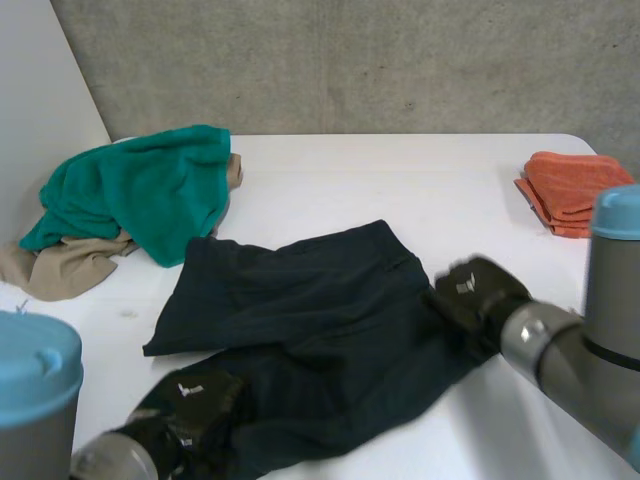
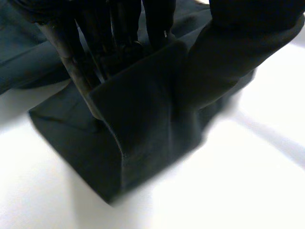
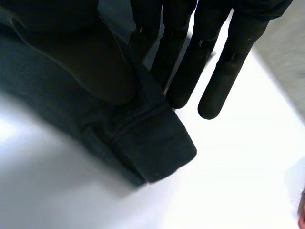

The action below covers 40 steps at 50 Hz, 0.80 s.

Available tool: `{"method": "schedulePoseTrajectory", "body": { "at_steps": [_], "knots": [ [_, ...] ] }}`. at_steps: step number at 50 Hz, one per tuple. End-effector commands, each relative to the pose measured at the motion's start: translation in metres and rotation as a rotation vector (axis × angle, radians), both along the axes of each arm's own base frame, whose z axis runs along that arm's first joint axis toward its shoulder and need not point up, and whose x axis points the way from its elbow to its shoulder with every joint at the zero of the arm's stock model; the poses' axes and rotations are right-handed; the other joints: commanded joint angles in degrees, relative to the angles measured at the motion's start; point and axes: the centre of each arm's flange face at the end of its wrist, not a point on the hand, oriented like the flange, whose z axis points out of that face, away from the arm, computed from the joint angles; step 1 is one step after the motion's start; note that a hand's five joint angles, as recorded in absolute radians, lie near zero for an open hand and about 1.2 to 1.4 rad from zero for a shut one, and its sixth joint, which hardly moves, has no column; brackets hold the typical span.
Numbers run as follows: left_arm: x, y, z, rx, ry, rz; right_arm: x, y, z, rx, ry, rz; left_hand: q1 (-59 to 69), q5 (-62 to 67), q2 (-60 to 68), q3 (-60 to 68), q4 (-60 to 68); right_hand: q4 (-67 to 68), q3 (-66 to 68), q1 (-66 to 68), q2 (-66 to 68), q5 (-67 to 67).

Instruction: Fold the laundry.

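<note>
Head view places both hands on the dark garment; the wrist views show the grips

From above you see the dark garment (image 1: 300,320) spread, rumpled, across the middle of the white table (image 1: 400,190). The left hand (image 1: 195,400) is at its near left corner and the right hand (image 1: 475,295) at its right edge. Only this view gives you the surroundings: a green towel (image 1: 150,190) heaped on a beige cloth (image 1: 60,265) at the far left, and a folded orange cloth (image 1: 570,190) at the far right, both well apart from the hands.

What you cannot read there, the wrist views supply. In the left wrist view a fold of the garment stands up off the table, caught between the fingers (image 2: 124,38) and the thumb. In the right wrist view the thumb (image 3: 95,62) presses a hemmed corner against the straight fingers (image 3: 224,71), whose tips reach past the cloth's edge over bare table
</note>
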Motion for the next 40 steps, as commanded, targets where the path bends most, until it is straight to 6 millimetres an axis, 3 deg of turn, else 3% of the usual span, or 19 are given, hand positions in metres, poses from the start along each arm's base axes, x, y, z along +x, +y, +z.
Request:
{"method": "schedulePoseTrajectory", "body": {
  "at_steps": [1, 6, 11, 15, 16, 20, 26, 28, 30, 35, 40],
  "knots": [
    [0.01, 0.073, 0.038, 0.037, -0.165, -0.315, -0.05, 0.054, 0.027, 0.104, 0.336, 0.134, 13.7, 12.61, 11.52, 12.1, 11.44, 11.1, 11.29, 14.89, 12.12, 11.61],
    [0.022, 0.086, 0.059, 0.009, -0.195, -0.36, -0.052, 0.054, 0.04, 0.06, 0.28, 0.134, 13.7, 12.61, 11.52, 12.1, 11.44, 11.1, 11.29, 14.89, 12.12, 11.61],
    [0.013, 0.066, 0.065, -0.099, -0.136, -0.317, -0.047, 0.056, 0.041, 0.066, 0.224, 0.176, 13.7, 12.61, 11.52, 12.1, 11.44, 11.1, 11.29, 14.89, 12.12, 11.61],
    [0.004, 0.029, 0.064, -0.218, -0.095, -0.234, -0.041, 0.049, 0.04, 0.063, 0.152, 0.154, 13.7, 12.61, 11.52, 12.1, 11.44, 11.1, 11.29, 14.89, 12.12, 11.61],
    [0.0, 0.012, 0.062, -0.274, -0.089, -0.209, -0.039, 0.045, 0.038, 0.057, 0.132, 0.14, 13.7, 12.61, 11.52, 12.1, 11.44, 11.1, 11.29, 14.89, 12.12, 11.61],
    [-0.012, -0.031, 0.054, -0.412, -0.106, -0.172, -0.022, 0.001, 0.026, -0.033, 0.02, 0.07, 13.7, 12.61, 11.52, 12.1, 11.44, 11.1, 11.29, 14.89, 12.12, 11.61],
    [-0.036, -0.088, 0.048, -0.644, -0.151, -0.169, 0.003, -0.034, 0.025, -0.165, -0.055, 0.013, 13.7, 12.61, 11.52, 12.1, 11.44, 11.1, 11.29, 14.89, 12.12, 11.61],
    [-0.043, -0.116, 0.044, -0.717, -0.183, -0.148, 0.016, -0.044, 0.024, -0.225, -0.064, 0.005, 13.7, 12.61, 11.52, 12.1, 11.44, 11.1, 11.29, 14.89, 12.12, 11.61],
    [-0.046, -0.145, 0.039, -0.759, -0.216, -0.121, 0.027, -0.051, 0.022, -0.265, -0.08, 0.009, 13.7, 12.61, 11.52, 12.1, 11.44, 11.1, 11.29, 14.89, 12.12, 11.61],
    [-0.052, -0.185, 0.021, -0.754, -0.254, -0.105, 0.055, -0.075, 0.017, -0.393, -0.144, 0.035, 13.7, 12.61, 11.52, 12.1, 11.44, 11.1, 11.29, 14.89, 12.12, 11.61],
    [-0.065, -0.217, -0.002, -0.743, -0.27, -0.095, 0.078, -0.114, -0.01, -0.498, -0.189, 0.031, 13.7, 12.61, 11.52, 12.1, 11.44, 11.1, 11.29, 14.89, 12.12, 11.61]
  ]
}}
